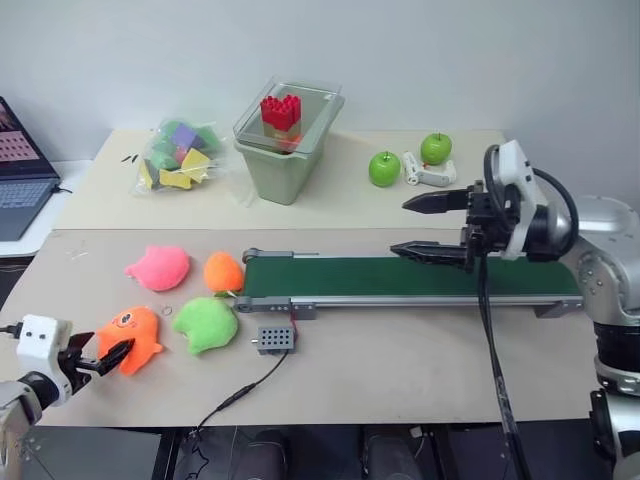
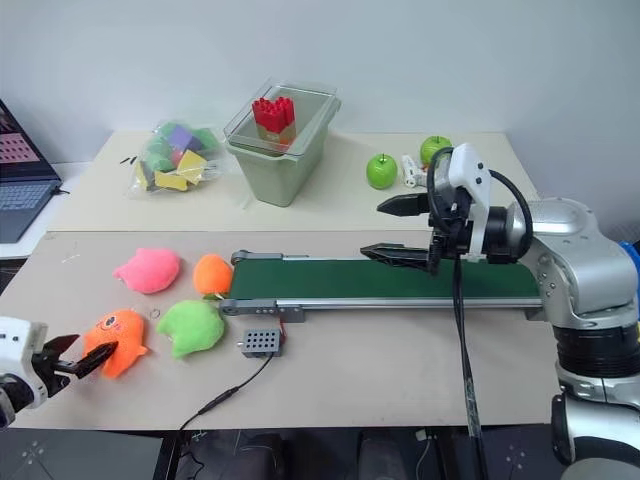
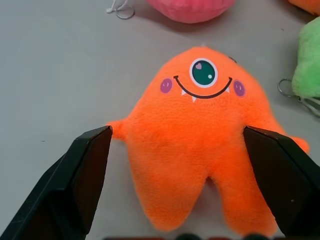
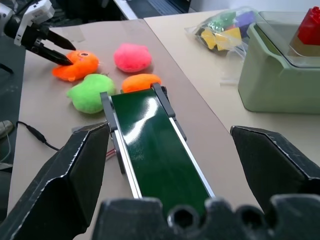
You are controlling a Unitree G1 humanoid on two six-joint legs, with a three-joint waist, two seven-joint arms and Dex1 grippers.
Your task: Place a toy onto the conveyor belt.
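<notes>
Left gripper (image 3: 175,150) spread wide, one black finger (image 3: 85,165) on each flank of the toy (image 3: 200,140), nothing clamped yet. The orange plush lies flat on the table (image 1: 400,370), face up, legs toward the wrist, the pink plush (image 1: 158,267) at its twelve o'clock and the green plush (image 1: 207,323) at its three. It looks light, soft and squashy, with fuzzy pile that should give good purchase; the sensible hold is across the body just above the two legs, squeezed well in, since stuffing gives way. No brand, label or writing readable on it, just a printed eye, smile and cheeks. Over at its two o'clock runs the conveyor belt (image 1: 400,277), with the right gripper (image 1: 432,227) hanging above it, fingers parted and empty.
</notes>
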